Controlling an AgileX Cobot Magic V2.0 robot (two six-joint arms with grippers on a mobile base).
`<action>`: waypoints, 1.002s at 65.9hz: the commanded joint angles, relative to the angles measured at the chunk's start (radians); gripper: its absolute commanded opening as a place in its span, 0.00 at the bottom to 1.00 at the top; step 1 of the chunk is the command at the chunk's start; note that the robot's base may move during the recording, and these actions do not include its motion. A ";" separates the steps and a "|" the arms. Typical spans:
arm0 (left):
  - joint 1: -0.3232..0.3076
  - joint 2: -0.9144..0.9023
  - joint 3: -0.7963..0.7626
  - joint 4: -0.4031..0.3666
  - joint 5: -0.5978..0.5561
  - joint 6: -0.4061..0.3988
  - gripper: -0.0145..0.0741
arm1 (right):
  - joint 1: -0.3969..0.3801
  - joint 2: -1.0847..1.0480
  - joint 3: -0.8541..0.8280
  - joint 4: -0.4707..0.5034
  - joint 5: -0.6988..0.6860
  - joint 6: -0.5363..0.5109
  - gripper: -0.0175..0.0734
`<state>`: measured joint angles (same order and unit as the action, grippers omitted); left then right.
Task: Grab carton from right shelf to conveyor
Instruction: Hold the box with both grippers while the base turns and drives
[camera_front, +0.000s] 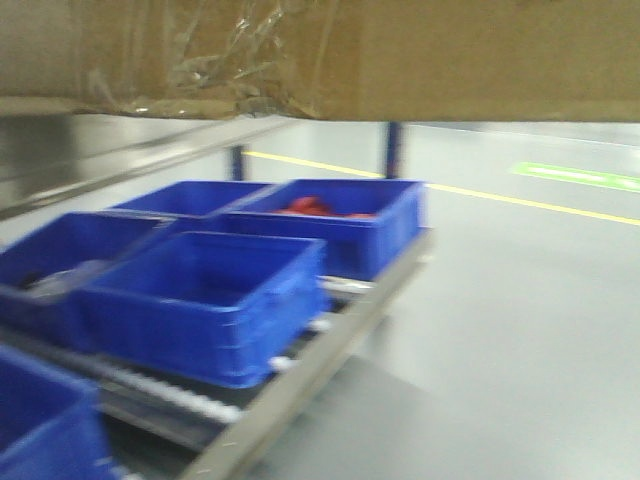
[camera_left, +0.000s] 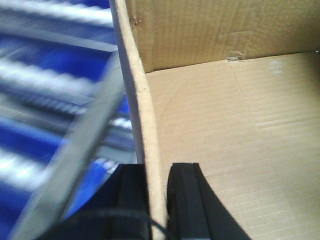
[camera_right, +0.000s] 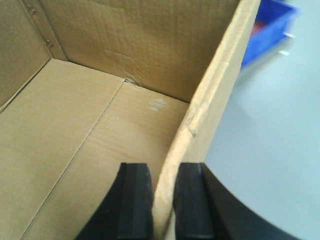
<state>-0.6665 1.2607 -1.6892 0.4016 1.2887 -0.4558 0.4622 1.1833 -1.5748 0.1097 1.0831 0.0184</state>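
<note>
The carton (camera_front: 400, 50) hangs across the top of the front view, above blue bins (camera_front: 210, 300) on a roller rack (camera_front: 300, 375). The left gripper (camera_left: 157, 205) and right gripper (camera_right: 162, 205) each pinch one carton wall. Glossy grey floor (camera_front: 520, 330) carries a yellow line (camera_front: 500, 195).

The left gripper (camera_left: 157, 169) shows as two matte black fingers (camera_left: 184, 200), blocky and flat-topped, with faint vertical ridges down their inner faces. A thin black cable (camera_left: 156, 226) loops across their base. The right gripper (camera_right: 162, 169) has the same kind of black fingertips (camera_right: 135, 200), squared at the top with a stepped, layered edge, and the outer one widens lower down into a smooth, curved black body.
</note>
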 joint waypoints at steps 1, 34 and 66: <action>-0.014 -0.007 -0.004 -0.053 -0.068 0.005 0.15 | 0.010 -0.009 -0.003 0.043 -0.066 -0.025 0.12; -0.014 -0.007 -0.004 -0.053 -0.068 0.005 0.15 | 0.010 -0.009 -0.003 0.043 -0.066 -0.025 0.12; -0.014 -0.007 -0.004 -0.053 -0.068 0.005 0.15 | 0.010 -0.009 -0.003 0.043 -0.066 -0.025 0.12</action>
<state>-0.6665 1.2607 -1.6892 0.4016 1.2887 -0.4558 0.4622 1.1833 -1.5748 0.1097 1.0831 0.0184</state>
